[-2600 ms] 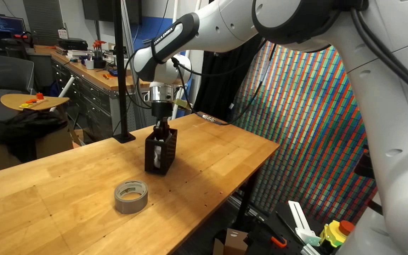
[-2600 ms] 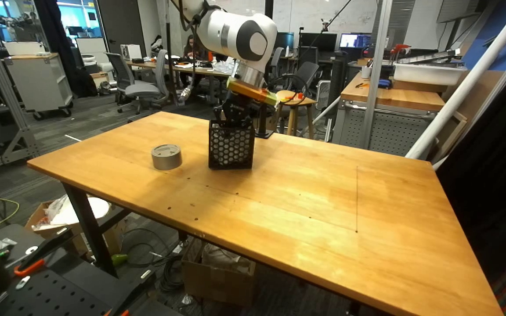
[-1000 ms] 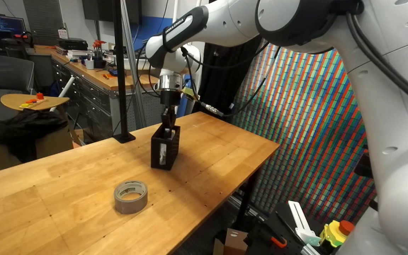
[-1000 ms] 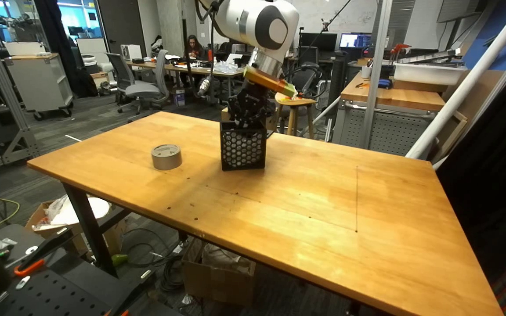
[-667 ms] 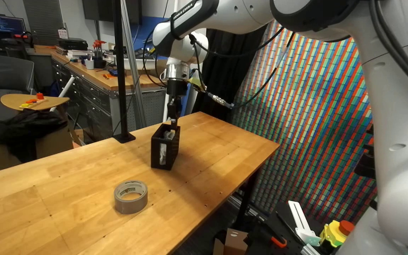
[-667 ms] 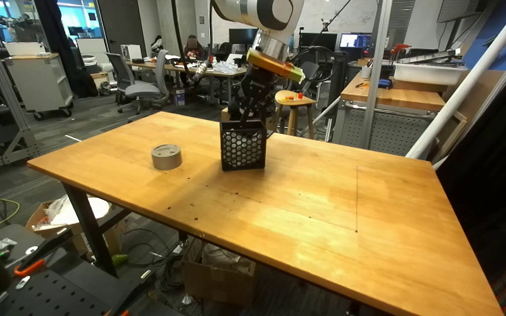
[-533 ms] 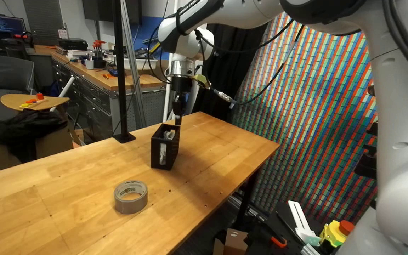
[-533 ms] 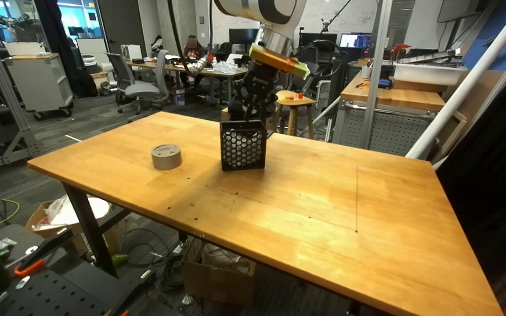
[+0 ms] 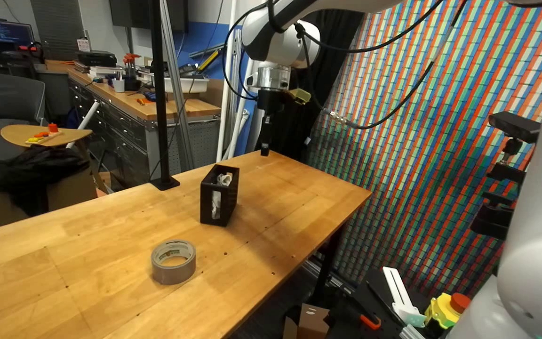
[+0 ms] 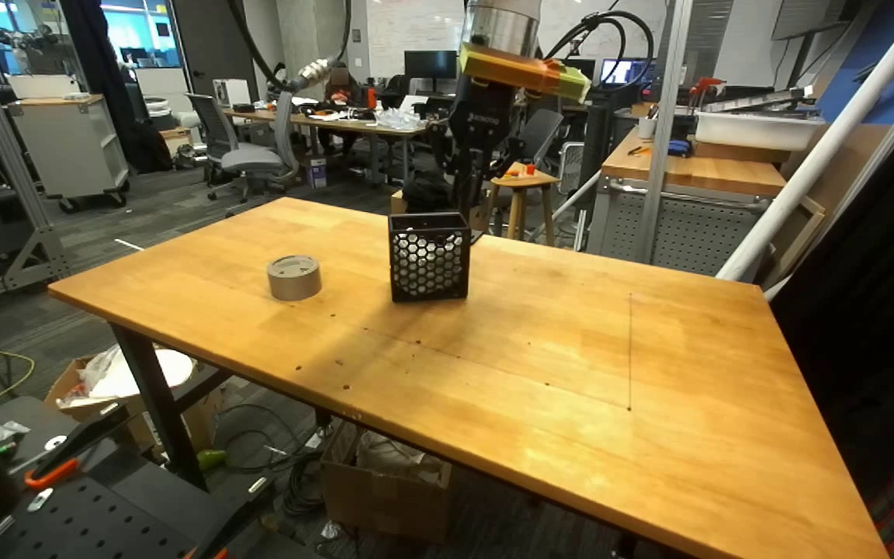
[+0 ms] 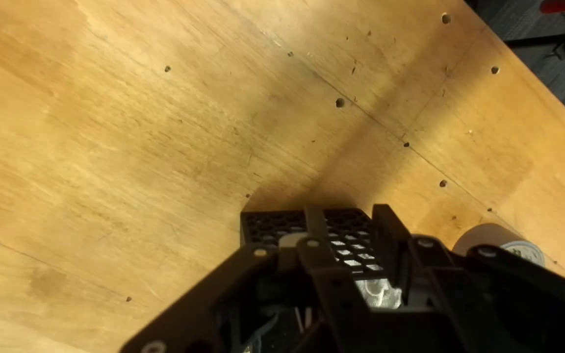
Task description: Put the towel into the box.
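Note:
A black box with hexagonal holes stands upright on the table; it also shows in an exterior view and in the wrist view. The whitish towel lies crumpled inside the box. It shows through the holes and at the box's open top in the wrist view; the rest is hidden by the walls. My gripper is above and to one side of the box, apart from it. In the wrist view my gripper is open, with a gap between its fingers and nothing held.
A grey tape roll lies on the wooden table, near the box; it shows in the wrist view too. A black post rises from the table's far edge. A cable hangs from the arm.
Earlier the gripper was down inside the box, which then shifted slightly on the table. The gripper has since risen out and moved sideways away; the towel stays in the box.

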Robot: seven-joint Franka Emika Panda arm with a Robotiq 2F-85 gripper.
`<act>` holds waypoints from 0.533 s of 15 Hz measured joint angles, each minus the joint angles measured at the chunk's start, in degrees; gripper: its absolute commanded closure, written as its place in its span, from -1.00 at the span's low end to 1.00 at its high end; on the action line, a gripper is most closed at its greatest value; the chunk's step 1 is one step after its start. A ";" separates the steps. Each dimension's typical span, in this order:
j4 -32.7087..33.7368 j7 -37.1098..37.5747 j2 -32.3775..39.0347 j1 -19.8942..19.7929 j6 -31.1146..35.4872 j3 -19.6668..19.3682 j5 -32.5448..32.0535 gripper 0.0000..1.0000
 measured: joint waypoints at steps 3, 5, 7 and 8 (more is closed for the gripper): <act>-1.69 -0.46 -1.17 -0.04 0.64 -0.07 0.00 0.34; -1.93 -0.48 -1.16 -0.04 0.99 -0.07 0.00 0.34; -2.07 -0.49 -1.16 -0.04 1.23 -0.07 0.00 0.34; -2.12 -0.49 -1.16 -0.04 1.29 -0.07 0.00 0.34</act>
